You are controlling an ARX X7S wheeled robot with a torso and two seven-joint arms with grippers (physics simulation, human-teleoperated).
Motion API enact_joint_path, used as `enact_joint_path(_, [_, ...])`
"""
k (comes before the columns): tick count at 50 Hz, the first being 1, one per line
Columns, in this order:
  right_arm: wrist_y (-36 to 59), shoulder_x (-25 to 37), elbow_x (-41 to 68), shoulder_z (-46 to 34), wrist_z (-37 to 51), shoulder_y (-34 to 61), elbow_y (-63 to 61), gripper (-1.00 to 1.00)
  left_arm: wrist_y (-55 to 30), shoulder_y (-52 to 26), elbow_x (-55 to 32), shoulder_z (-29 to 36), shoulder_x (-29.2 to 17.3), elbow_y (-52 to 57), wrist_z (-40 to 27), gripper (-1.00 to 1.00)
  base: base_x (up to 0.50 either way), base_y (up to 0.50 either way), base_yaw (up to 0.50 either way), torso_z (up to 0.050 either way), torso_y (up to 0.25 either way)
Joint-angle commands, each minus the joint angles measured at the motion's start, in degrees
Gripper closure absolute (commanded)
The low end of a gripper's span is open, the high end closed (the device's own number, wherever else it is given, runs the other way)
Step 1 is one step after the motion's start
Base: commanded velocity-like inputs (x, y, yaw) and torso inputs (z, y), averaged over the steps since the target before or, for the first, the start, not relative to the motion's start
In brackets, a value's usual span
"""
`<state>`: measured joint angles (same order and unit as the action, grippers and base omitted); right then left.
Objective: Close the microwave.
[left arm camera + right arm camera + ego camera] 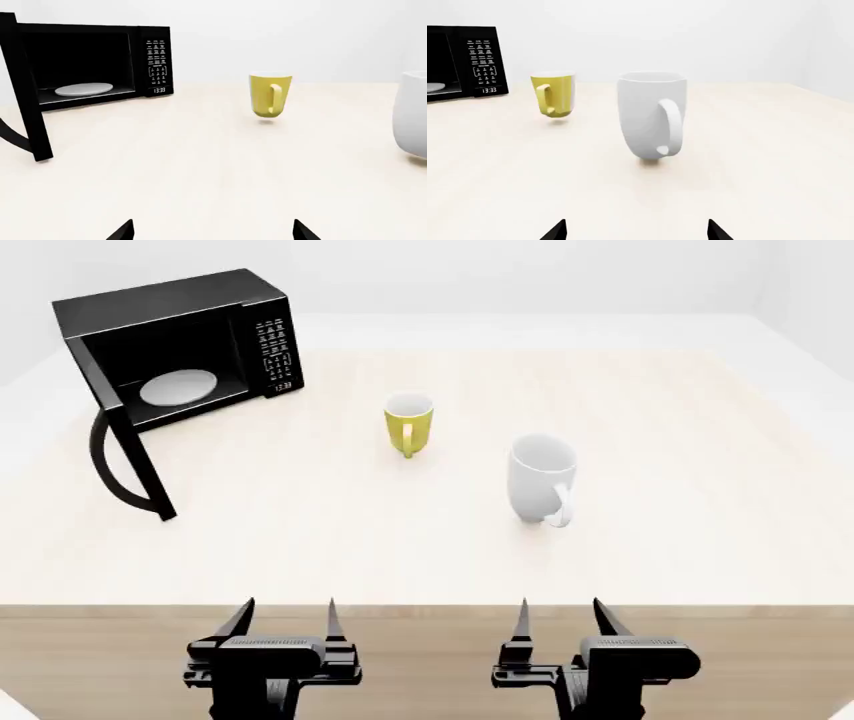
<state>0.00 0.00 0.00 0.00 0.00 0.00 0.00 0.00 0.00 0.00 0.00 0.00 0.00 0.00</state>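
Observation:
The black microwave stands at the far left of the table, button panel on its right side. Its door hangs wide open, swung out toward me, with the curved handle on its outer face. A white plate lies inside. The left wrist view shows the same open microwave and door. My left gripper and right gripper hover open at the table's near edge, both holding nothing. The left gripper and right gripper show only fingertips.
A yellow mug stands mid-table, right of the microwave. A taller white mug stands nearer me and to the right, handle facing me. The light table ends in a wooden front edge just ahead of the grippers.

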Motion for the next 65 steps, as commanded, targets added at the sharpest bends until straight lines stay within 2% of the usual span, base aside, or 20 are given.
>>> enact_joint_path(1, [0.0,0.9,1.0,-1.0,1.2,0.0,-0.2,-1.0,0.4,0.2,-0.8,1.1,-0.9,-0.2,-1.0,-1.0,0.0,0.0,0.0,0.0,0.0])
enact_joint_path(20, [0.7,3.5,4.9,-3.4,4.2,-0.5,-2.7,-1.0,0.4,0.8,-4.0,4.0,-3.7,0.3,-3.2,-1.0,0.0,0.0,0.0,0.0,0.0])
enact_joint_path(31, [2.0,4.8,4.4,-4.4,6.1,-1.8,-7.3,-1.0,-2.9,2.5,-6.8,4.2,-4.7,6.1,-3.1,-1.0,0.0,0.0,0.0,0.0,0.0])
enact_joint_path(39, [4.3,5.5,4.9,-4.8,7.1,-2.5,-11.0,-1.0,-5.1,3.7,-7.7,4.4,-5.7,10.6,-4.1,-1.0,0.0,0.0,0.0,0.0,0.0])
enact_joint_path(41, [6.1,5.8,5.3,-4.8,7.5,-3.1,-14.0,-1.0,-7.3,5.6,-7.7,4.5,-6.6,16.6,-4.6,-1.0,0.0,0.0,0.0,0.0,0.0])
enact_joint_path(51, [8.7,7.0,6.1,-5.0,8.6,-4.3,-19.3,-1.0,-13.4,8.5,-7.2,5.4,-8.9,28.5,-6.2,-1.0,0.0,0.0,0.0,0.0,0.0])
enact_joint_path(65, [12.2,8.5,6.8,-5.8,9.7,-6.1,-27.4,-1.0,-18.4,9.0,-9.1,3.5,-10.3,35.1,-8.1,-1.0,0.0,0.0,0.0,0.0,0.0])
